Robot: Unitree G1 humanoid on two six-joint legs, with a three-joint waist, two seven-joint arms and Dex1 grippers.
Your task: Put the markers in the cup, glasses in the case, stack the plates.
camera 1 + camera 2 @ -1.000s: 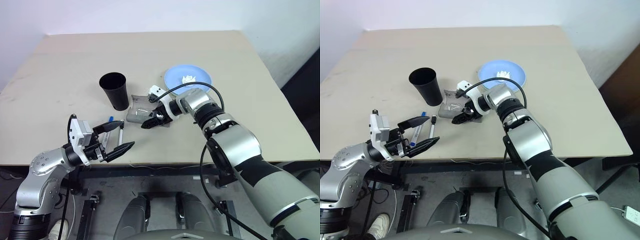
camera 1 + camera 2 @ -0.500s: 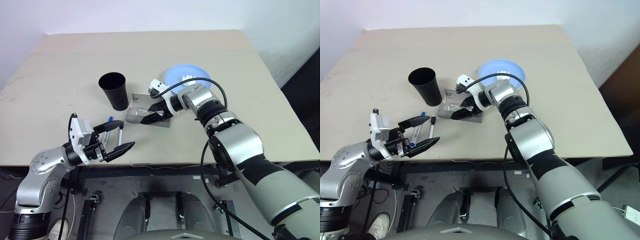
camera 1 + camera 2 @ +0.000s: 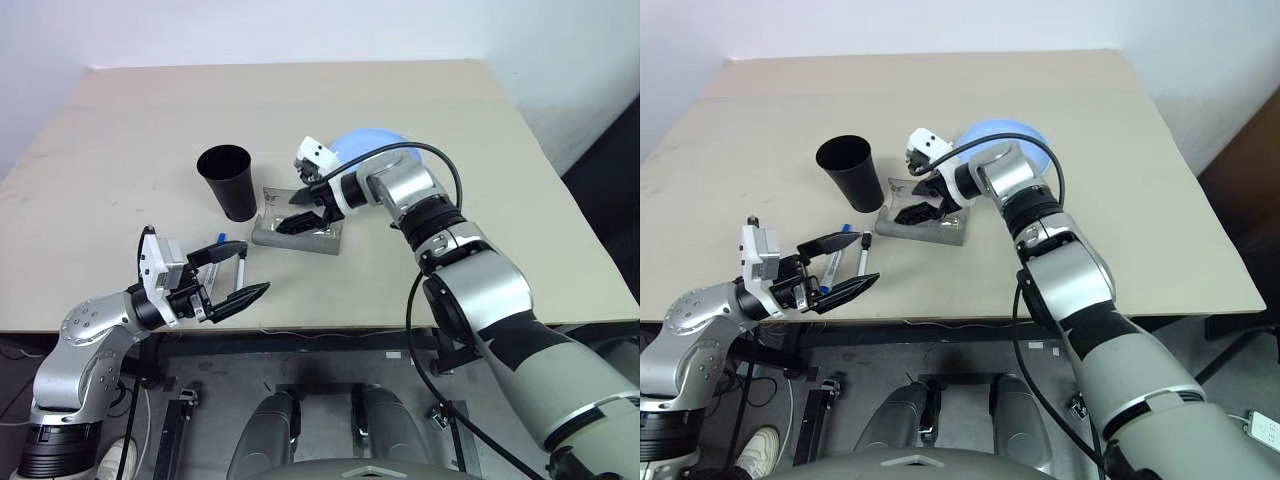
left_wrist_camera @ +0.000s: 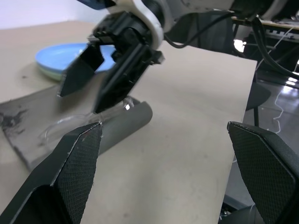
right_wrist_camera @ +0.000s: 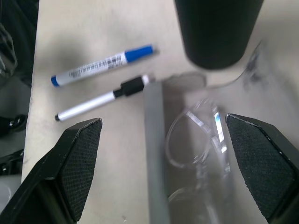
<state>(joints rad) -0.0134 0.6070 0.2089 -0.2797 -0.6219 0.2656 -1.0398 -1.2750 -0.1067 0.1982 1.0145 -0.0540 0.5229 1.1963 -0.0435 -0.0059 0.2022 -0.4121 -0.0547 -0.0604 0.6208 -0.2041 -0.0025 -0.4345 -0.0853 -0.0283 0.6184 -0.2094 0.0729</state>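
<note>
left gripper [image 3: 232,279] – jaws wide apart, holding nothing | right gripper [image 3: 300,209] – jaws spread, empty, just above glasses [image 5: 198,140] lying in case [image 3: 300,236]

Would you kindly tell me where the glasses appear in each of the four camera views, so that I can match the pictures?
Left eye view: the glasses lie in the open case, under the right gripper.
Right eye view: in the case, right of the cup.
Left wrist view: clear frame on the grey case, below the right gripper.
Right wrist view: between the fingers, on the case.
Shared landmark: the grey case.
</note>
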